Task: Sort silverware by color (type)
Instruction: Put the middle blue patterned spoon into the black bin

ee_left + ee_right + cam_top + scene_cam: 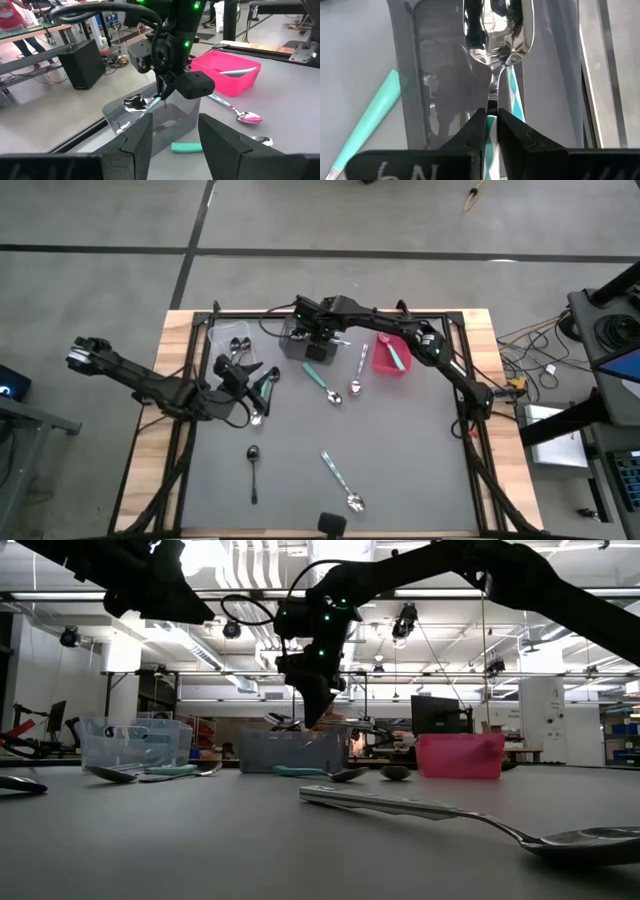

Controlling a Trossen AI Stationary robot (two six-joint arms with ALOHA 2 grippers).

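My right gripper is shut on a spoon with a teal-and-white handle and a silver bowl, held over the dark grey bin at the table's far middle. My left gripper stands open with nothing between its fingers, above the table's left part, pointing toward that bin. A clear bin holds silver spoons. A red bin holds a teal-handled spoon. Other spoons lie flat on the mat: teal-handled, silver, black, striped. My right gripper pinches the spoon's handle between its two fingertips. The fingers come from above, slanting down, and lie across the handle. The spoon is lifted clear and lies nearly level, its bowl sticking out over the grey bin's open top.
A teal-handled spoon lies on the mat just beside my left gripper, and another teal handle lies at the grey bin's foot. The table's black frame rail runs behind the bins. The mat's near half holds only two spoons.
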